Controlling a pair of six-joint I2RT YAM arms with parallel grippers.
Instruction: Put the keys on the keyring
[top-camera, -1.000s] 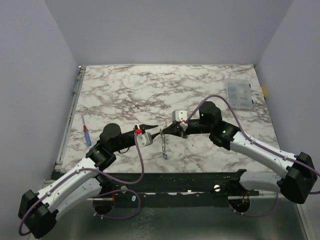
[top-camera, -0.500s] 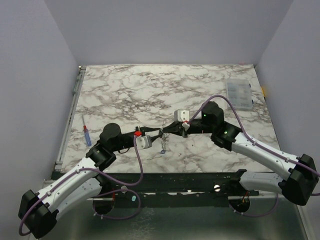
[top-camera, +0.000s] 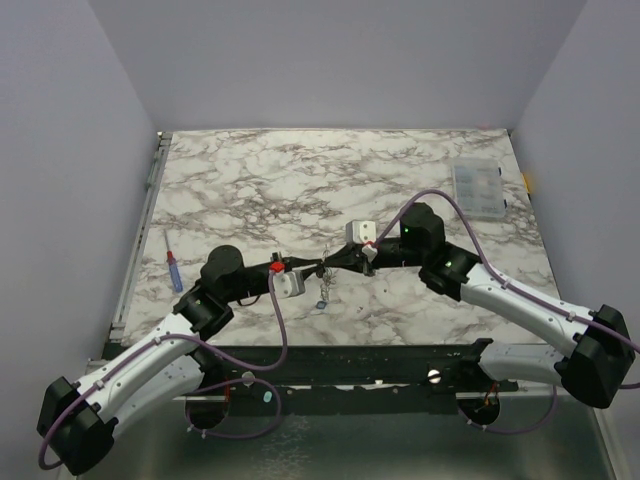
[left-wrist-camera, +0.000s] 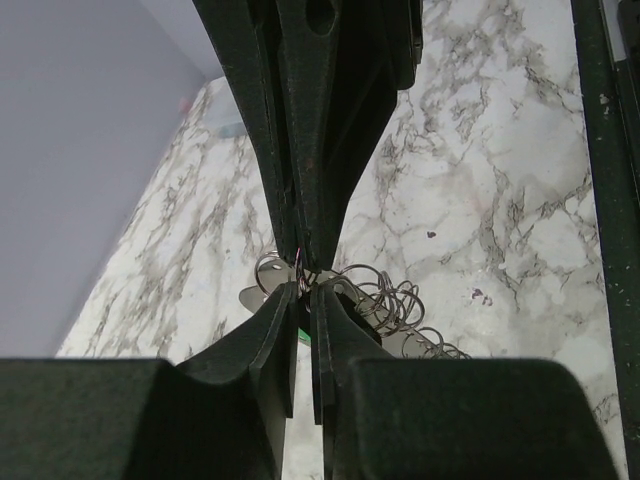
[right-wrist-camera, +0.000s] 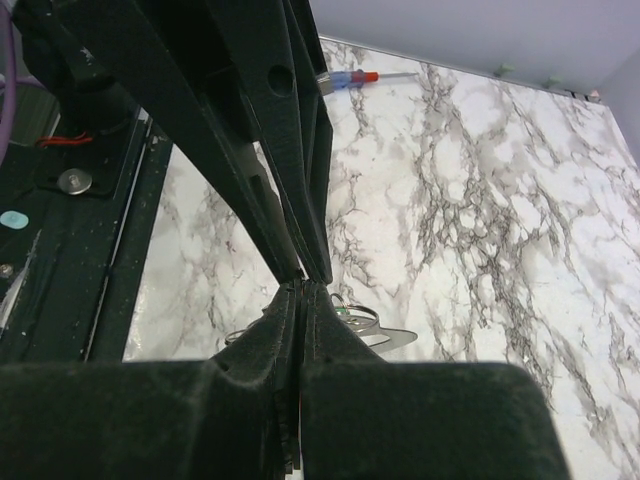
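My left gripper (top-camera: 316, 267) and right gripper (top-camera: 328, 266) meet tip to tip above the table's near middle. Both are pinched shut on the thin silvery keyring (top-camera: 322, 270). Its chain hangs down, with the blue key (top-camera: 320, 303) at the bottom. In the left wrist view my fingertips (left-wrist-camera: 300, 288) touch the right gripper's tips, with the keyring (left-wrist-camera: 272, 268) and coiled chain (left-wrist-camera: 400, 300) just beneath. A bit of the green key (left-wrist-camera: 303, 334) shows through the finger gap. In the right wrist view my shut gripper (right-wrist-camera: 303, 286) has the keyring (right-wrist-camera: 362, 312) and green key (right-wrist-camera: 343, 312) beside it.
A blue-and-red pen-like tool (top-camera: 173, 270) lies at the left edge and also shows in the right wrist view (right-wrist-camera: 350, 78). A clear compartment box (top-camera: 478, 190) sits at the far right. The black rail (top-camera: 330, 358) runs along the near edge.
My left gripper has closed up against the right gripper's tips at the keyring. The hanging chain and blue key have shifted slightly left and up.
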